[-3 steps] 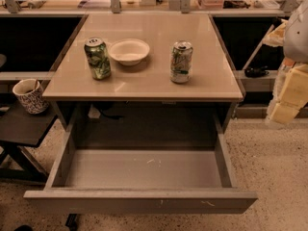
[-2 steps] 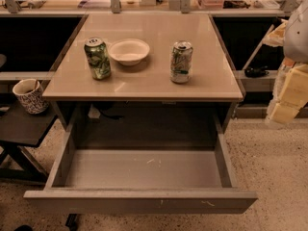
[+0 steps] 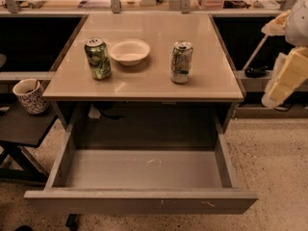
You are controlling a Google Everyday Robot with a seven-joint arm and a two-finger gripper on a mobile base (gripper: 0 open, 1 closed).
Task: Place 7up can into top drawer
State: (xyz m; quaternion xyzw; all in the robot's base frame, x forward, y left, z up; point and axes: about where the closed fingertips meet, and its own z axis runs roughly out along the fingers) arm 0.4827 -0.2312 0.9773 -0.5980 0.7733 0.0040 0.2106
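The 7up can (image 3: pixel 181 62), pale silvery with green markings, stands upright on the right half of the beige table top. The top drawer (image 3: pixel 139 201) below is pulled fully open toward me, and nothing lies inside it. Its grey front panel bears small scuffs. My gripper (image 3: pixel 283 80) hangs at the far right edge of the camera view, off the table's right side and well apart from the can. It holds nothing that I can see.
A darker all-green can (image 3: pixel 97 57) stands at the table's left, with a white bowl (image 3: pixel 129 51) beside it. A patterned mug (image 3: pixel 30 95) sits on a low dark side table (image 3: pixel 21 128) at left. Shelves with clutter run behind the table.
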